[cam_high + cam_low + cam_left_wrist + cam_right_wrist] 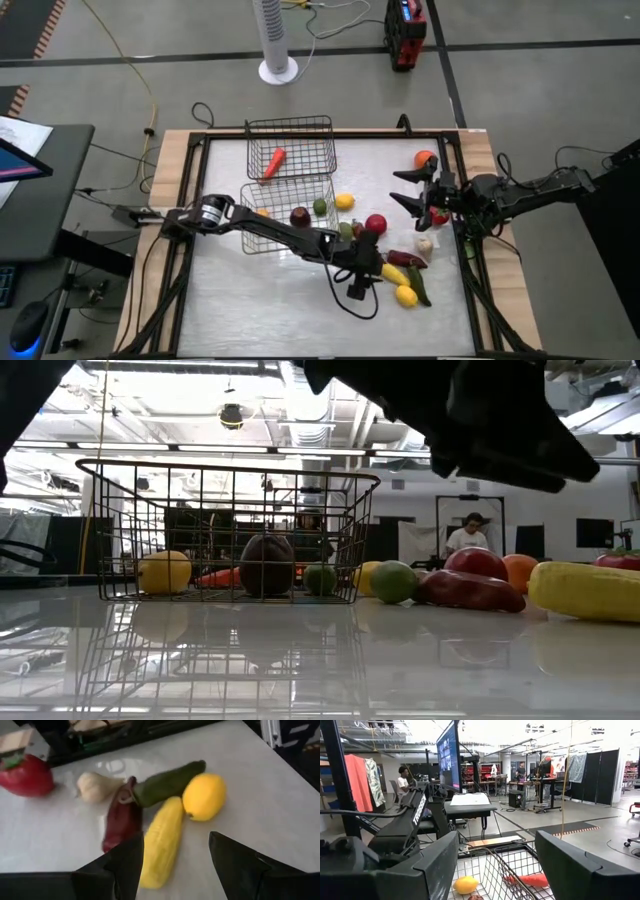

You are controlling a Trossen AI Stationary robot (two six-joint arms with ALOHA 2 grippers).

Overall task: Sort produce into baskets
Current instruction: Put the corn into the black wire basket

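Observation:
Loose produce lies at the table's right: a yellow corn cob, a lemon, a dark red chili, a green pepper and a white bulb. My left gripper is open and slants down over them, its fingers on either side of the corn's near end, apart from it; in the high view the left gripper is just left of the corn. My right gripper is open and raised at the right. The near basket holds a lemon, a dark apple and a lime.
The far basket holds a carrot. A lemon, a red apple and an orange lie loose between the baskets and my right arm. Bare tabletop spreads along the near edge. People sit in the room beyond.

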